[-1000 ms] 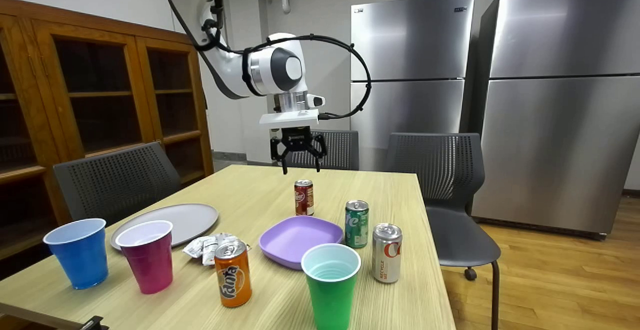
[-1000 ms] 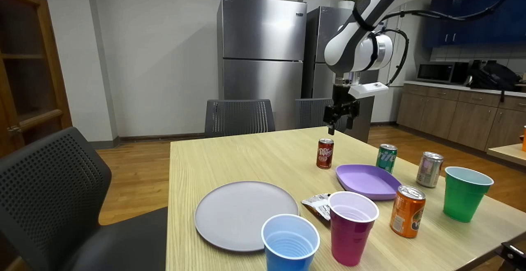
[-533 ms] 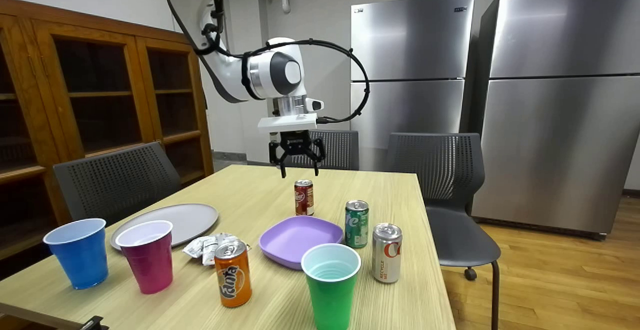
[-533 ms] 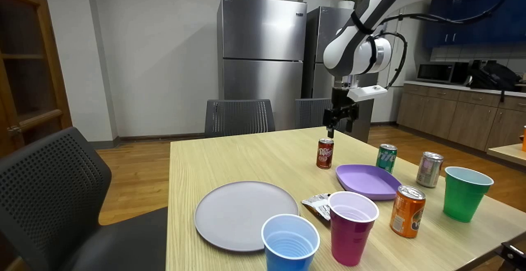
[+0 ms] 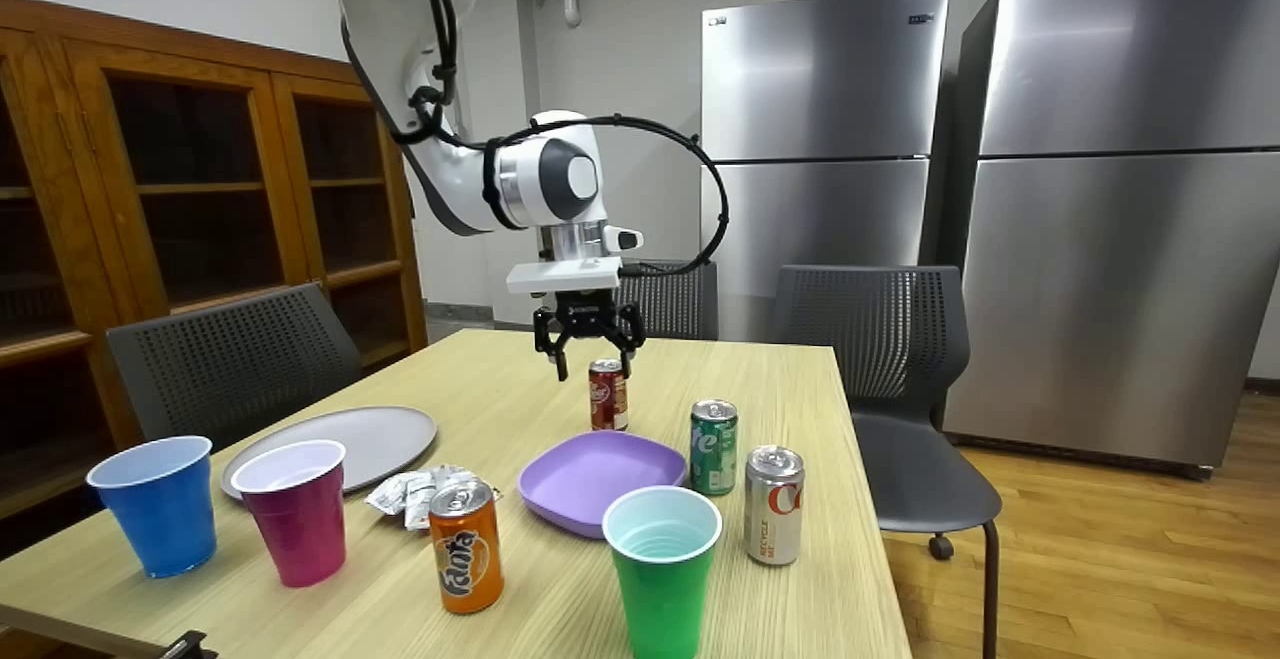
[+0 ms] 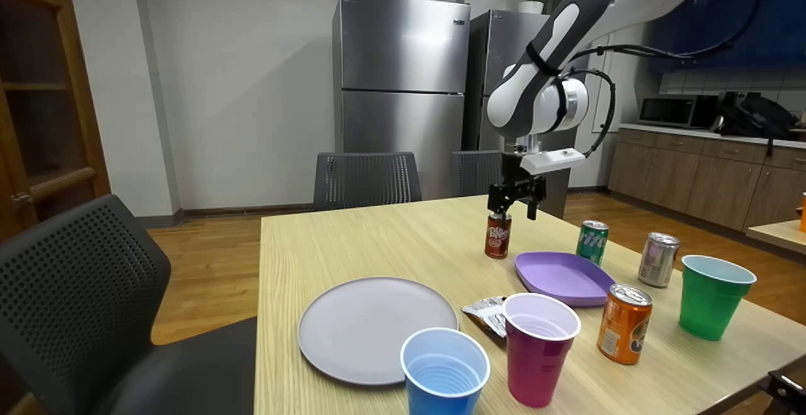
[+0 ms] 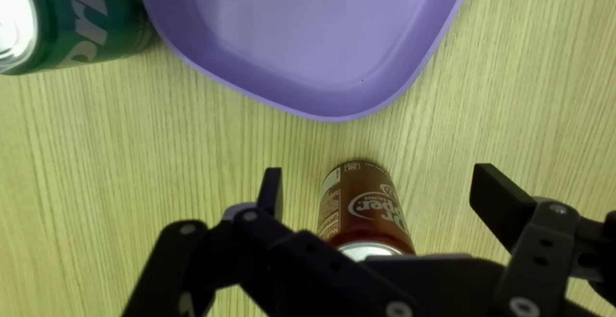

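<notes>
My gripper point(image 5: 594, 371) hangs fingers-down over the table, jaws wide apart and holding nothing. Closest to it is a small dark-red Dr Pepper can point(image 5: 608, 401), upright on the wood; in both exterior views a fingertip overlaps its top edge. In the wrist view this can point(image 7: 365, 206) appears between the two fingers, nearer the left one, with bare table visible on either side of it. Part of its lid is hidden behind the gripper body. Beyond the can lies a purple square plate point(image 7: 332, 100), and a green Sprite can point(image 7: 96, 23) stands beside that plate.
Also on the table are a silver can point(image 5: 773, 509), a green cup point(image 5: 665, 579), an orange Fanta can point(image 5: 467, 549), a crumpled wrapper point(image 5: 415, 494), a magenta cup point(image 5: 300, 519), a blue cup point(image 5: 160, 509) and a grey round plate point(image 6: 378, 333). Chairs point(image 5: 870, 339) surround it.
The gripper has come down toward the Dr Pepper can and shifted slightly left in both exterior views. Its jaws stay wide. Everything on the table keeps its place.
</notes>
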Motion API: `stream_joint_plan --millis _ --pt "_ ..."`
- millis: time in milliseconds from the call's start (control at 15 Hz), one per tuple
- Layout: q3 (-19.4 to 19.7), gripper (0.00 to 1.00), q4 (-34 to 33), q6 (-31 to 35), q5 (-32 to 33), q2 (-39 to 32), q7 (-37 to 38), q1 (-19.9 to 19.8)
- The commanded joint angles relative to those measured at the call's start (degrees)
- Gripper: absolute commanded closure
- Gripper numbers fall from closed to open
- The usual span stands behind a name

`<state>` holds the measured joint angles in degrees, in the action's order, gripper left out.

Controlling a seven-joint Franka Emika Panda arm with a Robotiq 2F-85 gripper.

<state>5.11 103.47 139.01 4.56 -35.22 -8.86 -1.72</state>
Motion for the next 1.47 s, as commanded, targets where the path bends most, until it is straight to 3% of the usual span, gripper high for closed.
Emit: stream_joint_plan --millis 0,1200,1267,1333,1400 --pt "0.0 0.0 -4.6 -1.5 1.5 -3.4 3.9 0.5" --pt "-0.3 0.0 -18.5 -5.7 0.8 -13.1 5.1 0.1" --pt "-0.3 0.25 -18.8 -5.9 0.9 -13.3 4.8 0.1" --pt "-0.3 0.26 -18.8 -6.5 1.0 -13.2 4.6 0.1" --pt "-0.3 0.34 -18.8 -7.0 1.0 -13.1 4.6 0.1"
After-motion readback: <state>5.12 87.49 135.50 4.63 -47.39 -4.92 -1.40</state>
